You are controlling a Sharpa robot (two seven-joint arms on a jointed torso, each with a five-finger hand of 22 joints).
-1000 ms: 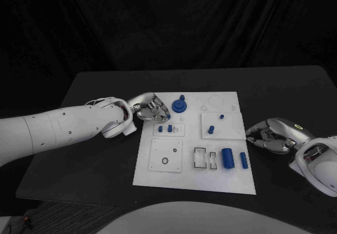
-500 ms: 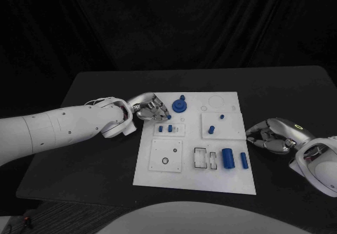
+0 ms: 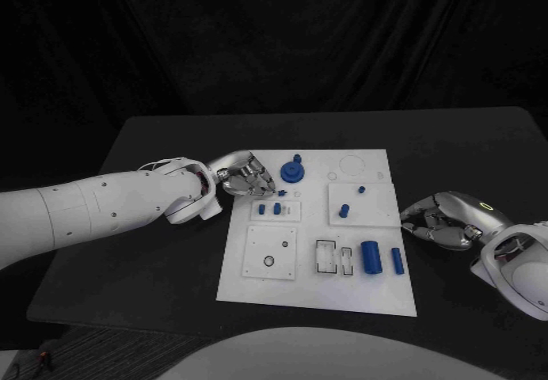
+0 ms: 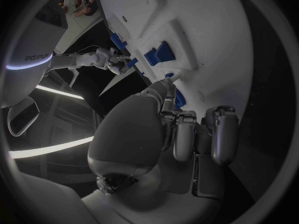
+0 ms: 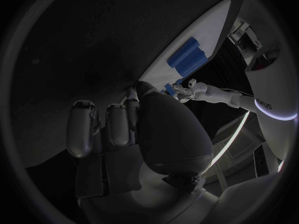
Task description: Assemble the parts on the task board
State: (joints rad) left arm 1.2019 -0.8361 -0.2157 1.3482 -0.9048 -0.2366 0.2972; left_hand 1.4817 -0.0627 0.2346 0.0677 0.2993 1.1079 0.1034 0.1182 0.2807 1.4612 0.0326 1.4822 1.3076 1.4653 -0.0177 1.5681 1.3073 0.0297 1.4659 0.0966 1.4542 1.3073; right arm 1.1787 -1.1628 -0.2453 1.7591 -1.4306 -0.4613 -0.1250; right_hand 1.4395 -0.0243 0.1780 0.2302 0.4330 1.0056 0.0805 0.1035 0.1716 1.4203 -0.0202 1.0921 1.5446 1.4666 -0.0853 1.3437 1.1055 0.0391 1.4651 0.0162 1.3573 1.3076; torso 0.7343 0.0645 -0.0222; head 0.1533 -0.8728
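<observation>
Blue part [image 3: 279,191] lying just past your left fingertips [image 3: 247,179] beside the round gear [image 3: 292,171]; seat it next. Right hand [image 3: 443,222] curled, holding nothing.

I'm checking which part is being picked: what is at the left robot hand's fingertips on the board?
A small blue part lies just beyond the left robot hand, on the task board near the blue round piece. The fingers leave it in view, but its shape cannot be told.

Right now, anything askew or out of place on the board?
Nothing stands out. The white board lies flat, blue pieces sit in or beside their slots. The left hand is closed just short of a small blue piece on the board; the right hand rests beside it.
</observation>
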